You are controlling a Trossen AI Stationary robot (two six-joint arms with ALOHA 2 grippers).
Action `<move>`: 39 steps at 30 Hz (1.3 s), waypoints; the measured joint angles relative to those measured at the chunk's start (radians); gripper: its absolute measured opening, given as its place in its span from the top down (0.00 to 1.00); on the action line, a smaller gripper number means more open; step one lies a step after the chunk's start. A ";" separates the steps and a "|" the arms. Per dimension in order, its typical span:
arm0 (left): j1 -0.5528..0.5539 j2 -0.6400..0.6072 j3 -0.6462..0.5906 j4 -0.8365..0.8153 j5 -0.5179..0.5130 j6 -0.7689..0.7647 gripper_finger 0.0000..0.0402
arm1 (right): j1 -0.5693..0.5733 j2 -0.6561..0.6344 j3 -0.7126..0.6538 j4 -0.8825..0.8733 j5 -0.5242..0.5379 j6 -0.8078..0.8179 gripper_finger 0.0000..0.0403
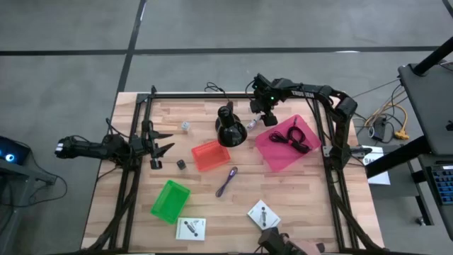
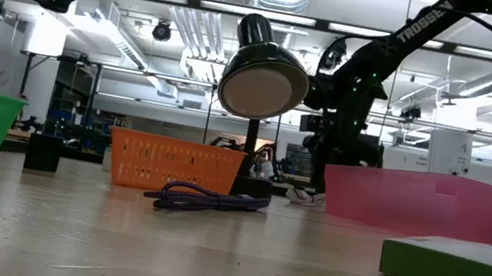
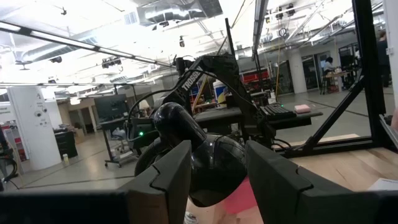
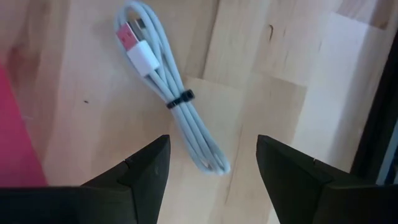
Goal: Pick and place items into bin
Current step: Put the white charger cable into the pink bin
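Note:
My right gripper (image 1: 262, 117) hangs open near the table's far edge, fingers pointing down over a white coiled cable (image 4: 166, 93) that lies flat on the wood, bound by a black tie. In the right wrist view the gripper (image 4: 212, 147) has a finger on either side of the cable's looped end, apart from it. A pink bin (image 1: 287, 144) beside it holds black cables (image 1: 294, 137). A purple cord (image 1: 227, 181), a tiny dark cube (image 1: 181, 164), a small silvery bit (image 1: 185, 127) and two white cards (image 1: 191, 228) (image 1: 262, 214) lie loose on the table. My left gripper (image 1: 161, 146) waits open at the left edge.
A black lamp (image 1: 230, 127) stands between the grippers, close to the white cable. A red bin (image 1: 209, 155) sits mid-table and a green bin (image 1: 170, 200) near the left front. Black frame bars (image 1: 212, 95) run along the far edge and both sides.

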 joint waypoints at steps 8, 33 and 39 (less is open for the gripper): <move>0.000 0.000 0.000 0.000 0.000 0.001 0.66 | 0.000 0.000 0.000 -0.002 -0.043 0.005 0.45; 0.000 0.000 0.000 0.000 0.000 0.005 0.66 | -0.001 0.073 -0.008 0.027 -0.004 0.039 0.45; 0.000 0.000 0.000 0.000 0.000 0.005 0.66 | -0.001 0.074 0.013 0.025 0.000 0.061 0.48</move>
